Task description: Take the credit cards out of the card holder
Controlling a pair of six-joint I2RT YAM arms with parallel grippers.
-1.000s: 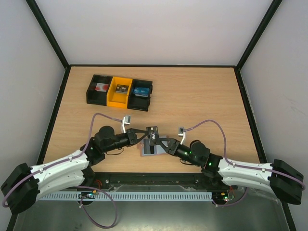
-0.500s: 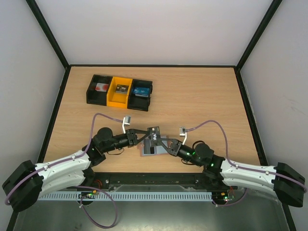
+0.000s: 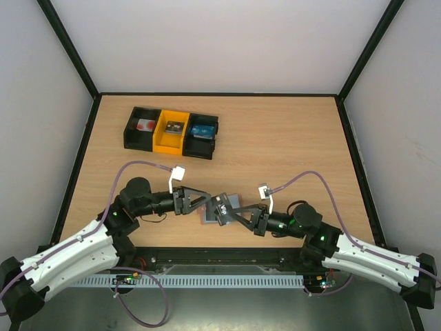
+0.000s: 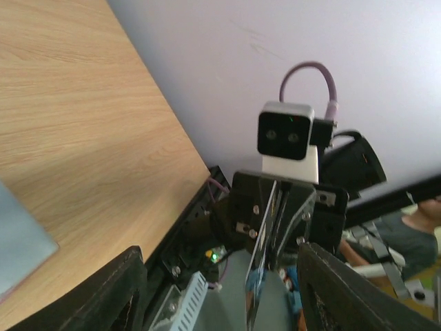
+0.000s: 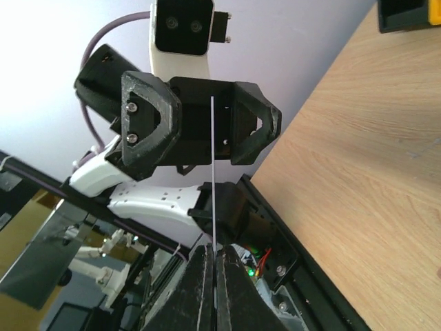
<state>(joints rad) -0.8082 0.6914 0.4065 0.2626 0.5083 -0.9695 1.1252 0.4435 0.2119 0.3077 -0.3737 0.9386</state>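
The card holder (image 3: 209, 218) lies open on the table near the front edge, its blue-grey inside up; one corner of it (image 4: 17, 241) shows in the left wrist view. My right gripper (image 3: 231, 212) (image 5: 213, 252) is shut on a dark credit card (image 3: 222, 205), held well above the holder. That card is seen edge-on as a thin line (image 5: 213, 172) (image 4: 258, 276). My left gripper (image 3: 202, 201) (image 4: 220, 255) faces it from the left, open, with its fingers on either side of the card and not touching it. Other cards are visible in the bins at the back left.
A row of three bins (image 3: 171, 131), black, yellow and black, stands at the back left with small items inside. The table's front rail (image 3: 220, 256) runs in front of both grippers. The right wrist camera (image 4: 286, 134) faces the left gripper closely.
My left gripper has opened, let go of the card and moved up. My right gripper has shut on the card, which now sits higher and nearer the front.
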